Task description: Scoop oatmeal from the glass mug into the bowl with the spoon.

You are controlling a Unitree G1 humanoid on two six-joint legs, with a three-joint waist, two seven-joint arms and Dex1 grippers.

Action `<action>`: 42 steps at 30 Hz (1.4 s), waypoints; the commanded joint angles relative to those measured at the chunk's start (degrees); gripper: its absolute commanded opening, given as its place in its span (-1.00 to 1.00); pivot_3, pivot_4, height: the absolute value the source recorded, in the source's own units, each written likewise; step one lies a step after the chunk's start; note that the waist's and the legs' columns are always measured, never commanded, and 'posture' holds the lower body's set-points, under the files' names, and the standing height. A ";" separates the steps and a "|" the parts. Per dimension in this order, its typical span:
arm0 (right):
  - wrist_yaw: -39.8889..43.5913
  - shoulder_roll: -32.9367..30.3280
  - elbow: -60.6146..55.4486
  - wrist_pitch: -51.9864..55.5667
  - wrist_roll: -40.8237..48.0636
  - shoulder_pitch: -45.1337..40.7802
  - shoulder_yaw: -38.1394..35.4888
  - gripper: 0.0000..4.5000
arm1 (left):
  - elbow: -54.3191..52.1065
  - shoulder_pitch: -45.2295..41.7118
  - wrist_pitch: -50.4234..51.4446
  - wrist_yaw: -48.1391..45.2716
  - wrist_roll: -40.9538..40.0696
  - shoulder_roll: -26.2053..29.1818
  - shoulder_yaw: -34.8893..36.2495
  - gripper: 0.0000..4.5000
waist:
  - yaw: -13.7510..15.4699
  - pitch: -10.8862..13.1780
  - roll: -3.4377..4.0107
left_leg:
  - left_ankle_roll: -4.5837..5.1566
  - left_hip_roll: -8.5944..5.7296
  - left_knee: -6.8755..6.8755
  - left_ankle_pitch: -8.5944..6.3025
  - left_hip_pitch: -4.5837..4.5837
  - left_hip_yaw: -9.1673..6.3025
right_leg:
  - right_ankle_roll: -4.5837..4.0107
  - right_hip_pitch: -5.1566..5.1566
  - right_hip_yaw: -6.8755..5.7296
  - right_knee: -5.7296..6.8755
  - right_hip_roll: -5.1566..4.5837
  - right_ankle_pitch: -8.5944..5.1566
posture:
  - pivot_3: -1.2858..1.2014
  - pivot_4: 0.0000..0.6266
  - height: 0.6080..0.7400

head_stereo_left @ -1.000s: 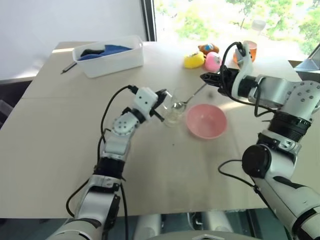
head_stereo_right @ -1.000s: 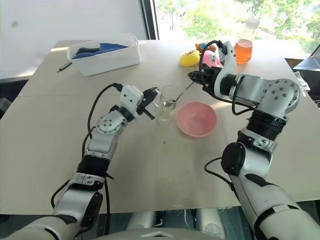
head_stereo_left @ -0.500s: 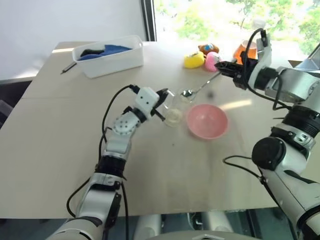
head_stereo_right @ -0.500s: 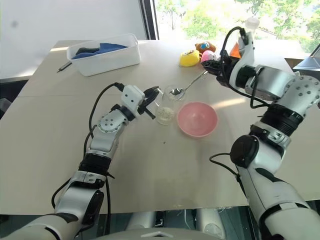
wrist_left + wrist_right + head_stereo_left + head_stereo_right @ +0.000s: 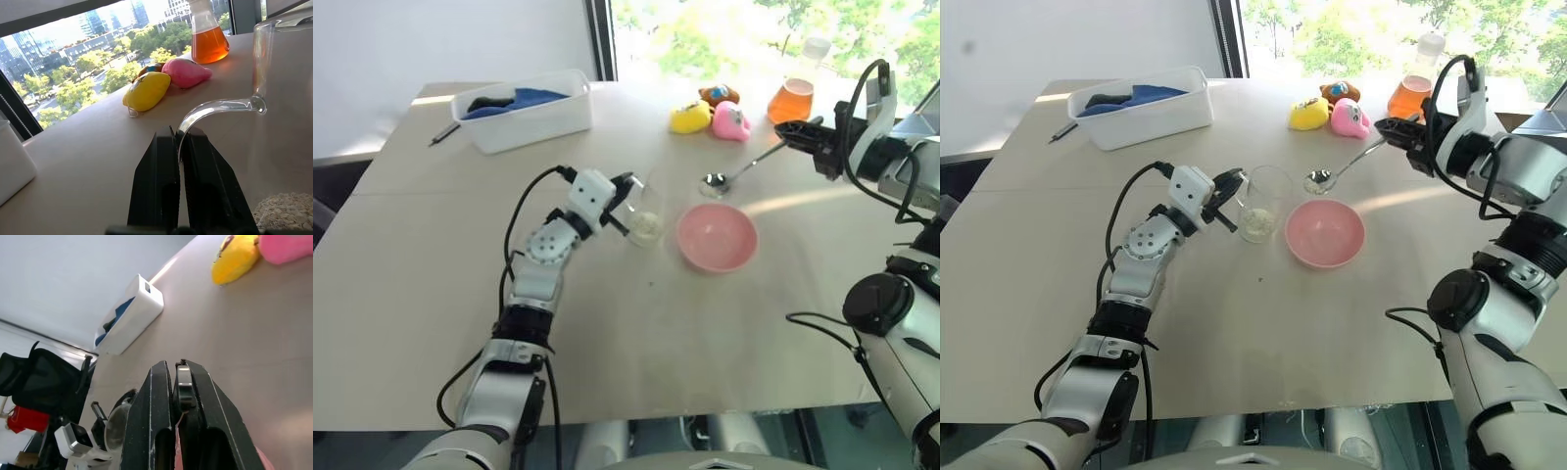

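On the tabletop (image 5: 1234, 323) the pink bowl (image 5: 1325, 233) sat just beside the glass mug (image 5: 1261, 204), which the left end effector (image 5: 619, 204) steadied, its fingers pressed together on the handle, oatmeal (image 5: 286, 213) lying in its bottom; the right end effector (image 5: 1393, 128) pinched the spoon (image 5: 1342, 168) by its handle end, the scoop hanging above the tabletop just behind the bowl. The step in hand looked like carrying a spoonful across; the next move called for bringing the scoop over the bowl and rolling the wrist to tip it out.

A beige table (image 5: 431, 294) carries a white tub (image 5: 530, 116), a dark pen (image 5: 444, 134), plush toys (image 5: 713, 116) and an orange-liquid flask (image 5: 795, 93).
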 commanded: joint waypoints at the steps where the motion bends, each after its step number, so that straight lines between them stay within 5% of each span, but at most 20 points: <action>1: 5.67 -3.29 -5.88 0.36 1.41 3.06 5.09 -1.00 | 0.26 0.19 -0.41 0.29 -0.44 0.70 1.12 -0.98 | 0.09 0.00 0.00 | 0.00 0.01 0.00 0.00 0.00 -0.03 | 0.00 0.00 0.01 0.00 0.00 0.00 | 0.03 -0.52 1.00; 8: 25.30 -10.68 -21.88 -13.56 -6.74 11.15 24.72 -1.00 | 1.24 -0.81 -0.65 0.55 -0.65 0.14 0.84 -0.98 | 0.11 0.00 0.01 | 0.17 0.00 -0.01 -0.10 -0.02 -0.06 | 0.02 0.00 -0.01 -0.05 0.04 0.00 | 0.03 -0.52 1.00; 13: 42.81 -18.69 -32.95 -33.08 -18.60 16.93 37.99 -1.00 | 1.01 -0.68 -0.32 0.33 -1.10 -0.38 0.55 -0.98 | 0.15 0.00 0.00 | 0.22 -0.02 0.01 -0.13 -0.01 -0.09 | 0.04 0.01 -0.05 -0.07 0.09 0.01 | 0.03 -0.52 1.00; 19: 51.80 -22.63 -35.96 -44.82 -26.72 21.04 43.12 -1.00 | 1.09 -0.79 -0.23 0.14 -1.08 -0.51 0.29 -0.98 | 0.29 0.00 0.00 | 0.20 -0.03 0.06 -0.11 -0.01 -0.10 | 0.06 0.02 -0.08 -0.08 0.10 0.03 | 0.03 -0.52 1.00; 25: 40.05 -16.01 -24.72 -30.91 -18.77 16.89 32.45 -1.00 | 1.33 -0.76 -0.24 0.22 -1.13 -0.47 0.38 -0.98 | 0.36 0.00 -0.01 | 0.01 -0.02 0.11 0.00 0.08 -0.08 | 0.07 0.11 -0.08 -0.04 0.09 0.04 | 0.03 -0.52 1.00; 33: 16.03 1.05 -13.62 -18.04 1.78 1.65 14.86 -1.00 | 0.02 0.81 0.02 0.78 -1.22 -0.89 0.48 -0.98 | 0.20 -0.01 0.04 | -0.03 0.07 0.04 0.02 0.10 -0.01 | 0.06 0.04 -0.02 0.02 0.18 0.05 | 0.03 -0.52 1.00; 42: 12.04 3.82 -17.83 -15.93 4.42 5.11 22.14 -1.00 | -3.39 2.90 1.71 1.62 -2.01 -1.07 1.07 -0.98 | 0.20 -0.02 0.04 | 0.00 -0.05 0.06 0.01 0.02 0.07 | 0.15 0.05 -0.04 -0.07 -0.12 0.09 | 0.03 -0.52 1.00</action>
